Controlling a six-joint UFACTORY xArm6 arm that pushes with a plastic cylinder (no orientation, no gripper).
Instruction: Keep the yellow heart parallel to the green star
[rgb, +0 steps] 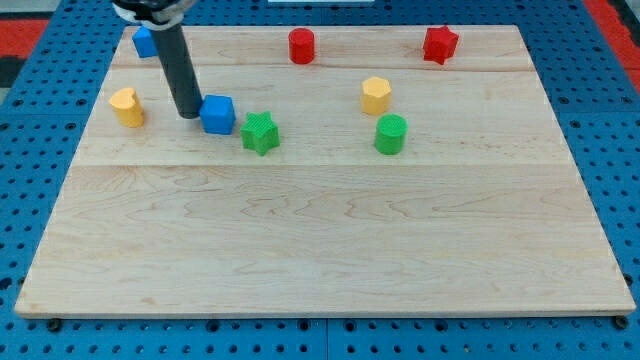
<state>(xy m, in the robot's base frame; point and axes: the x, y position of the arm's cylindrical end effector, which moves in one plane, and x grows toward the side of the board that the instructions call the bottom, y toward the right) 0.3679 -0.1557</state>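
The yellow heart (127, 106) lies near the board's left edge in the upper part of the view. The green star (260, 132) lies right of it and a little lower. A blue cube (217, 114) sits between them, close to the star's upper left. My tip (188, 115) rests on the board touching or almost touching the cube's left side, about a block's width to the right of the heart.
A second blue block (145, 41) sits at the top left, partly behind the rod. A red cylinder (301, 46) and a red star (440, 44) lie along the top. A yellow hexagon (376, 95) and a green cylinder (391, 134) lie right of centre.
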